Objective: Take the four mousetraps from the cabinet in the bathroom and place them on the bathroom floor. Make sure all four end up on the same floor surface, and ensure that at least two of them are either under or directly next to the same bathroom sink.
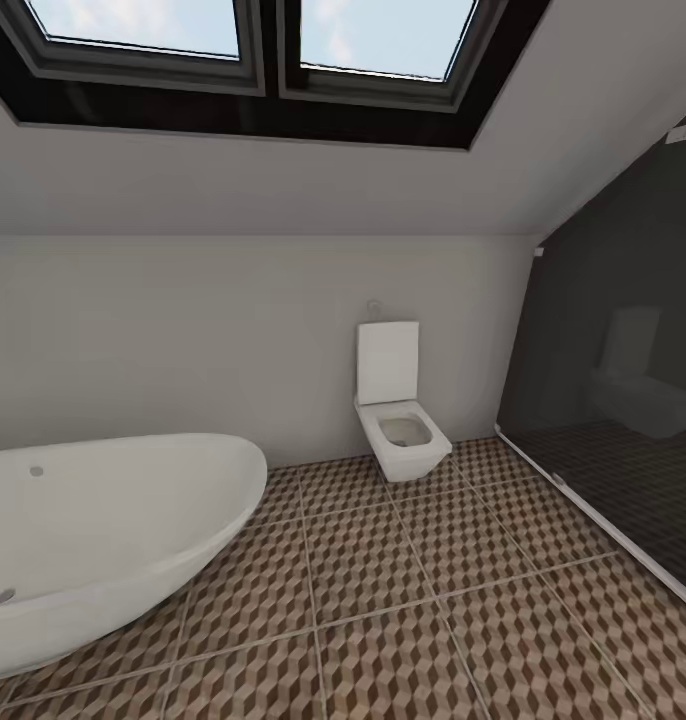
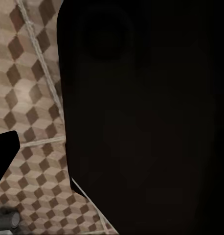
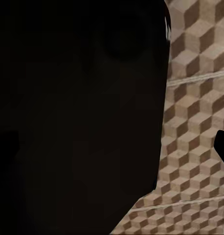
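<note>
The bathroom floor (image 1: 413, 590), tiled in a brown, beige and cream cube pattern, spreads ahead of me in the head view. The mousetraps, the cabinet and the sink are out of view. In the left wrist view a black finger (image 2: 3, 155) of my left gripper juts in at the edge over the floor (image 2: 33, 98), beside a large dark part of the robot's body (image 2: 146, 117). The right wrist view has a black finger (image 3: 223, 147) of my right gripper at its edge above the floor (image 3: 195, 112). Whether either gripper's jaws are open or shut cannot be made out.
An oval white bathtub (image 1: 93, 530) stands at the left. A square white toilet (image 1: 398, 405) sits against the far wall. The dark glass shower (image 1: 623, 400) closes off the right side, with a white sill along the floor. Skylights (image 1: 253, 40) are overhead.
</note>
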### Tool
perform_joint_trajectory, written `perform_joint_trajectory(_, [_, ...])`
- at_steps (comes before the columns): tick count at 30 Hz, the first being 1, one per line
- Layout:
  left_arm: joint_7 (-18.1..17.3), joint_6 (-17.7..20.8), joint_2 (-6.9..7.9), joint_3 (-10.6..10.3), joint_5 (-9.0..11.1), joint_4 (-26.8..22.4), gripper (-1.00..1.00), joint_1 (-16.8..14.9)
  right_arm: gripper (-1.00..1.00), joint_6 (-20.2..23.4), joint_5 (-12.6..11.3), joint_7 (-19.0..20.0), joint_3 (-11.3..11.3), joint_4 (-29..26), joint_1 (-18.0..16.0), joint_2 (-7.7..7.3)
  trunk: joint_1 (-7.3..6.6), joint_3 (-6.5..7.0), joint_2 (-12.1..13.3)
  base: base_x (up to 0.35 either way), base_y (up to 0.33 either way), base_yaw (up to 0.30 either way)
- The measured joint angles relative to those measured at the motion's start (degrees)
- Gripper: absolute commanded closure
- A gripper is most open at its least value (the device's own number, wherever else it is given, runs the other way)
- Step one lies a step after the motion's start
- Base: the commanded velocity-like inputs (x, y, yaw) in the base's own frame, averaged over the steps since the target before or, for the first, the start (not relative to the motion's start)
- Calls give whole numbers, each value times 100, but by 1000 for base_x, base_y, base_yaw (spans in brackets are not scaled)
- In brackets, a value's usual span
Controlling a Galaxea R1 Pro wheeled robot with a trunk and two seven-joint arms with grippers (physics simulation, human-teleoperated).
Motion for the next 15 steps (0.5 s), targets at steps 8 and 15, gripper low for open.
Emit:
perform_joint_trajectory(8, [-8, -8, 30, 0, -2, -6, -100, 0, -100, -55, 10, 25, 12, -146, -86, -84, 0, 1, -1, 0, 0, 0])
perform_joint_trajectory(15, [-5, -10, 232, 1, 7, -15, -100, 17, -100, -266, -6, 11, -4, -348, -301, -256, 0, 1, -1, 0, 0, 0])
